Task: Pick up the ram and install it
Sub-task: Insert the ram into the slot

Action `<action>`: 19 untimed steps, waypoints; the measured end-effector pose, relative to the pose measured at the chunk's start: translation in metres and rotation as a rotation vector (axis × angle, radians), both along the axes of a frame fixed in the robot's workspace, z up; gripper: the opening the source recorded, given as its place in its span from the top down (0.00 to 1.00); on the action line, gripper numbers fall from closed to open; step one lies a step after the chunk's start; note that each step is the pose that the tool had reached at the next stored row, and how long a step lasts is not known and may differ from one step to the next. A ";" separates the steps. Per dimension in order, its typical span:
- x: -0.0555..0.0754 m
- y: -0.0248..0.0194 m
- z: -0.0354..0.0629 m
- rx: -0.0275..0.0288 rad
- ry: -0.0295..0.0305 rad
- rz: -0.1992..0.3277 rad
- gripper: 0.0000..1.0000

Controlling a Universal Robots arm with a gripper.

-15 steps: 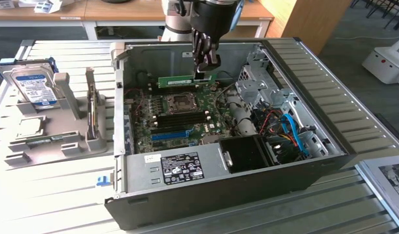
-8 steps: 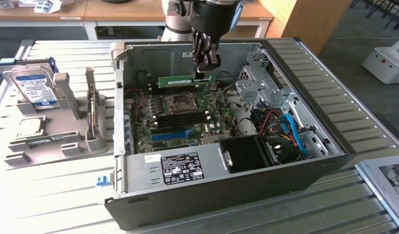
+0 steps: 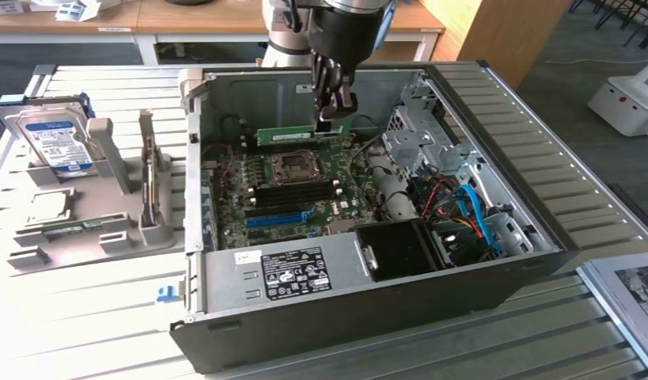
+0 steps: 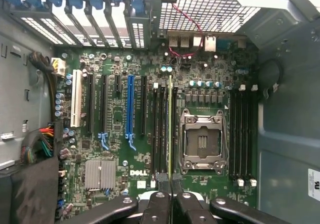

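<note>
Slats of pale ribbed metal are forming the counter (image 3: 92, 317), and a black computer case (image 3: 355, 324) is lying open on it. Nearest inside the case, a boxy grey power supply (image 3: 292, 273) is showing a black-and-white label. Beyond it, the green motherboard (image 3: 239, 226) is lying flat, carrying a long blue plastic slot (image 3: 273, 219), a row of narrow black memory slots (image 3: 292, 190) and a square metal-framed processor socket (image 3: 294, 165).

Farther back, above the board, the dark two-fingered hand (image 3: 327, 120) is pinching the ram (image 3: 292, 135) by its upper edge. The ram is a slim green stick with a white sticker, hanging level with its long side toward the exterior camera. The fingers are standing narrow, closed onto the thin board. The case's grey sheet-metal far wall is standing just behind it.

At the exterior view's left, a grey moulded holder (image 3: 123, 170) is propping up a silver hard drive (image 3: 54, 138) with a blue label.

The wrist view is looking straight down, so the ram is appearing there as a thin green edge running out from between the black fingertips. It is lining up with the black memory slots beside the socket. That view is also revealing a finned silver heatsink (image 4: 100, 174) and a white slot (image 4: 76, 98). Whether the stick is touching a slot cannot be told.
</note>
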State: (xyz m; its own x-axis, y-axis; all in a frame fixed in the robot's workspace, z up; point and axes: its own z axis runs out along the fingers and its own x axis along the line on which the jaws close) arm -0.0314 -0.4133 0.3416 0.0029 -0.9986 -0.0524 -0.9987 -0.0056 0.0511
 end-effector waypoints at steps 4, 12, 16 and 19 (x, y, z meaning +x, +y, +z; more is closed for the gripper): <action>0.000 0.0000 -0.0073 -0.0001 -0.0003 0.000 0.88; 0.000 0.0000 -0.0219 -0.0001 -0.0011 0.000 0.88; 0.000 0.0000 -0.0292 -0.0001 -0.0015 0.000 0.88; 0.000 0.0000 -0.0346 -0.0001 -0.0017 0.000 0.88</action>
